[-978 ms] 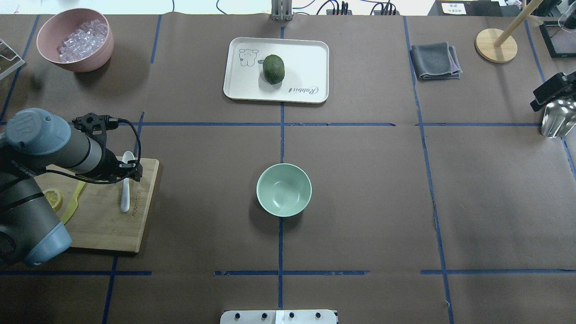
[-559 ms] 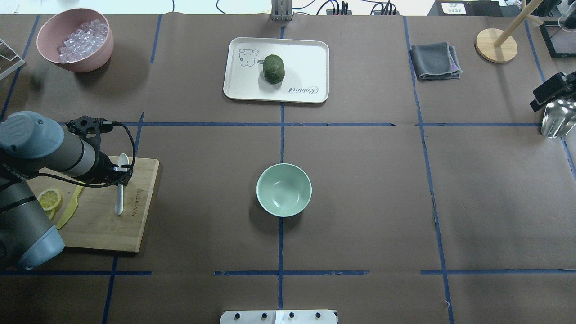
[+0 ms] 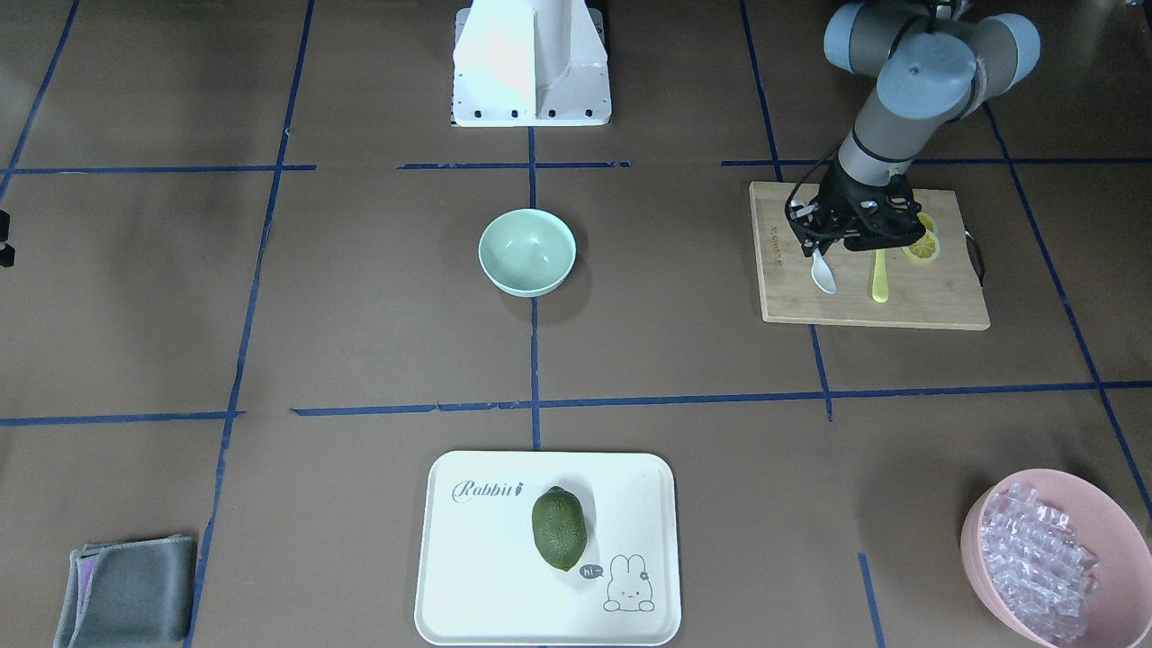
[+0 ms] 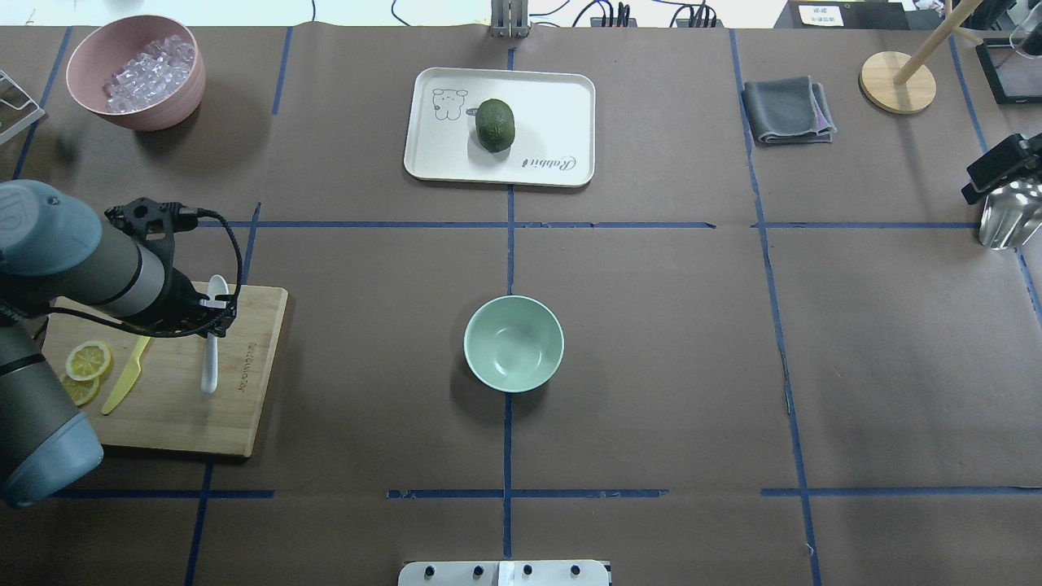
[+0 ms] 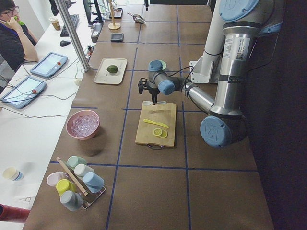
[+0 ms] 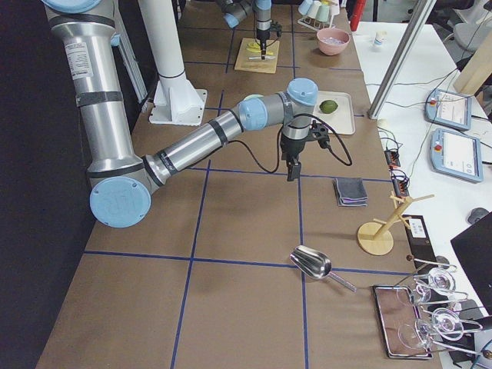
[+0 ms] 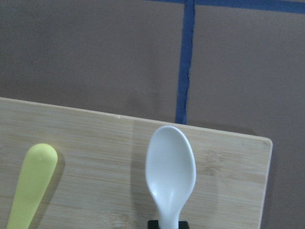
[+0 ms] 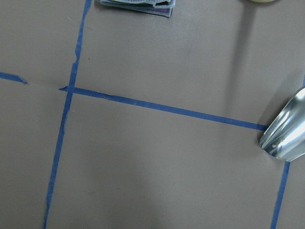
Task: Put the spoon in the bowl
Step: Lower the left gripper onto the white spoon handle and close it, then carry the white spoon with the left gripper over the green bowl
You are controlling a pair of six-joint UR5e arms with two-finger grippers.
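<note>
The white plastic spoon (image 4: 210, 358) hangs in my left gripper (image 4: 213, 313), which is shut on its handle just above the wooden cutting board (image 4: 236, 407) at the left. In the left wrist view the spoon's scoop (image 7: 170, 167) points to the board's far edge and casts a shadow on the board. The front-facing view shows the spoon (image 3: 822, 274) below the gripper (image 3: 814, 238). The mint-green bowl (image 4: 514, 343) stands empty at the table's middle, well to the right of the spoon. My right gripper (image 4: 997, 167) hovers at the far right edge; I cannot tell whether it is open or shut.
A yellow plastic knife (image 4: 126, 378) and lemon slices (image 4: 88, 360) lie on the board. A pink bowl of ice pieces (image 4: 135, 72) stands at the back left. A white tray (image 4: 553, 106) with a green fruit (image 4: 495, 124), a grey cloth (image 4: 787, 110) and a metal scoop (image 4: 1009, 212) lie farther off.
My left gripper has risen a little with the spoon in it; more of the lemon slices has come out from under the arm. The bowl has not moved.
</note>
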